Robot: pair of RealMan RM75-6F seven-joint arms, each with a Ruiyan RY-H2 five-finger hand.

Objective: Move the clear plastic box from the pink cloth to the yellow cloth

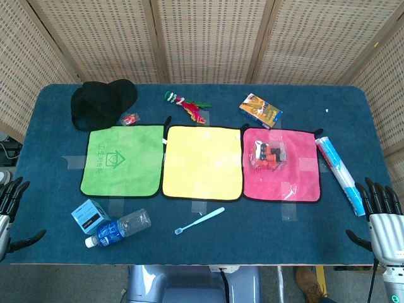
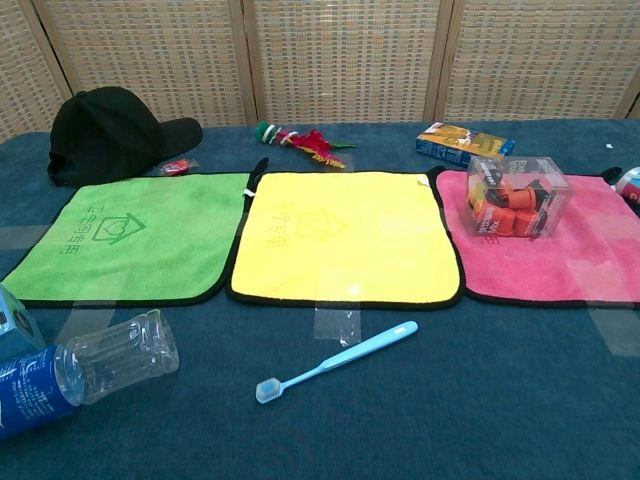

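Currently the clear plastic box (image 1: 269,155) of orange-red pieces sits on the pink cloth (image 1: 297,180); left hand (image 1: 7,203) and right hand (image 1: 382,211) both hold nothing, fingers spread.

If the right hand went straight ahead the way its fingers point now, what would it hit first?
Probably the white-and-blue tube lying just ahead of the right hand, by the pink cloth. Height is unclear, so the hand might pass above it.

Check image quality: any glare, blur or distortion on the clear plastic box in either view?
Head view: clear plastic box small and soft, pale glare on its top, contents a reddish smear. Chest view: box sharp, faint reflections on its walls, orange pieces readable; the near plastic bottle is cut by the frame edge.
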